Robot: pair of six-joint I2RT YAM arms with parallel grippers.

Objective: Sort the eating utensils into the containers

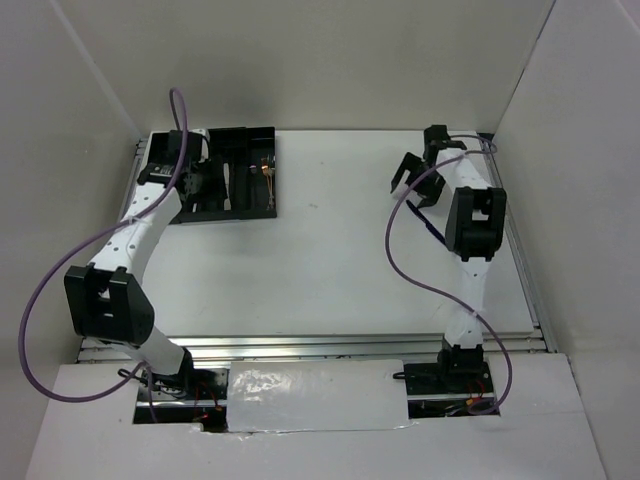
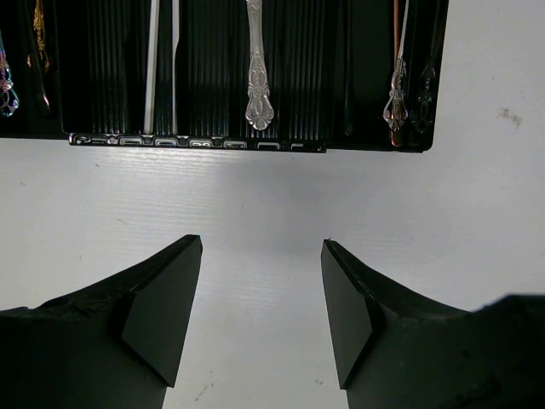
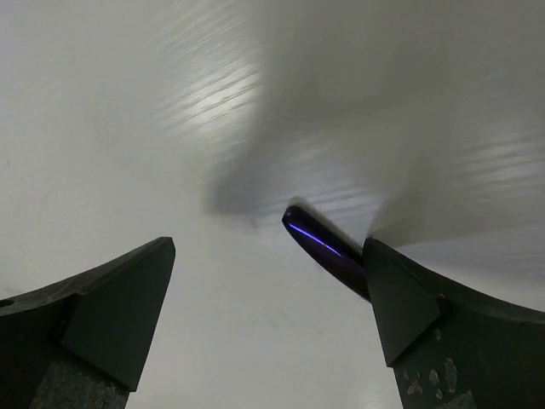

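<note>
The black tray [image 1: 262, 140] of containers lies at the far left, and its near rim [image 2: 196, 141] fills the top of the left wrist view. In its slots lie a silver utensil [image 2: 258, 89], a copper one [image 2: 395, 102] beside a black one [image 2: 423, 85], and two thin pale sticks [image 2: 153, 68]. My left gripper [image 2: 261, 249] hangs open over bare table just short of the rim, holding nothing. A glossy black utensil [image 3: 322, 244] [image 1: 432, 228] lies on the table at the far right. My right gripper [image 3: 268, 249] [image 1: 420, 183] stands wide open over it, its right finger [image 3: 409, 298] at the handle.
White walls box in the table on the left, back and right. A gold-toned utensil [image 2: 38, 34] shows in the tray's leftmost visible slot. Purple cables loop beside both arms. A metal rail [image 1: 330, 345] runs along the near table edge.
</note>
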